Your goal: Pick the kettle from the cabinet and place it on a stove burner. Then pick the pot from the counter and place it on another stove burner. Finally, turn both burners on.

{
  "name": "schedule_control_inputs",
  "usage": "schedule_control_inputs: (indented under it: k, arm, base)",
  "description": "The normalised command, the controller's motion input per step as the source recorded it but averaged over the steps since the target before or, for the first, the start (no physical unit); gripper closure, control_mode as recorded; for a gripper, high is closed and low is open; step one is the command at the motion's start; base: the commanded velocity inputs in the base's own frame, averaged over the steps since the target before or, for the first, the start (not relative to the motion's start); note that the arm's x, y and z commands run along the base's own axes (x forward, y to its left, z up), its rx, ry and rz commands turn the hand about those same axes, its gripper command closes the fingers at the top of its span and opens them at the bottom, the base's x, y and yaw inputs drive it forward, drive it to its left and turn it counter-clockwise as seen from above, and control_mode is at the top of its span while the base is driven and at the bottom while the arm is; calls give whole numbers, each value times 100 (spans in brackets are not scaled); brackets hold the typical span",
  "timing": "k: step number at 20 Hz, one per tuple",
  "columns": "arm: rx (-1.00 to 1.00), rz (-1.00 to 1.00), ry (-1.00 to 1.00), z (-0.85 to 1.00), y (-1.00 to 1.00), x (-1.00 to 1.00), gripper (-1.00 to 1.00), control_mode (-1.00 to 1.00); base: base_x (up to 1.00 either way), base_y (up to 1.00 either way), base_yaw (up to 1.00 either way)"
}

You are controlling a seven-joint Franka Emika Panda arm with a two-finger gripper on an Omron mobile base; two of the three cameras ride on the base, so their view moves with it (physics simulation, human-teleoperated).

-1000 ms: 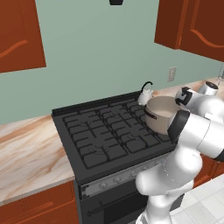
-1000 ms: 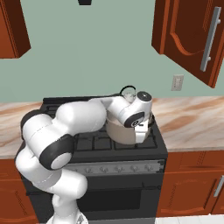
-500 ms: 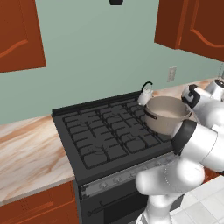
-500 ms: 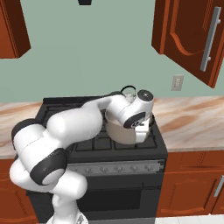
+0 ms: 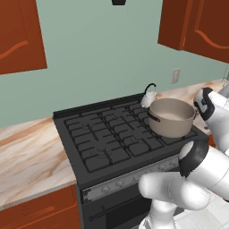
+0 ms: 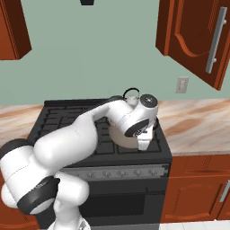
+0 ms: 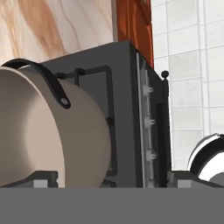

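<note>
At the right front corner of the range (image 5: 85,147), the pot (image 5: 171,117) stands on the grate near the front edge. Just behind it, at the right rear corner, sits the kettle (image 5: 149,95). My gripper (image 7: 111,180) hangs beside the pot with its tips spread wide, the pot's wall not between them; whether the left tip touches it I cannot tell. The silver knobs (image 7: 148,123) line the range's front edge.

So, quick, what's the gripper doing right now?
Gripper: open, jaws spread wide beside the pot on the stove, holding nothing.
</note>
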Motion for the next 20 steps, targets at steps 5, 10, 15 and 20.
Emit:
schedule_control_inputs:
  k: [5,10,15,20]
  arm:
    - [0,0,-2,14,4,-50,-100,-100]
    - [1,0,-2,5,1,-52,-100,-100]
    - [4,0,-3,2,0,-58,-100,-100]
    - [5,0,0,0,-3,-50,-100,-100]
  base:
    - [0,0,0]
    - [0,0,0]
    - [0,0,0]
    - [0,0,0]
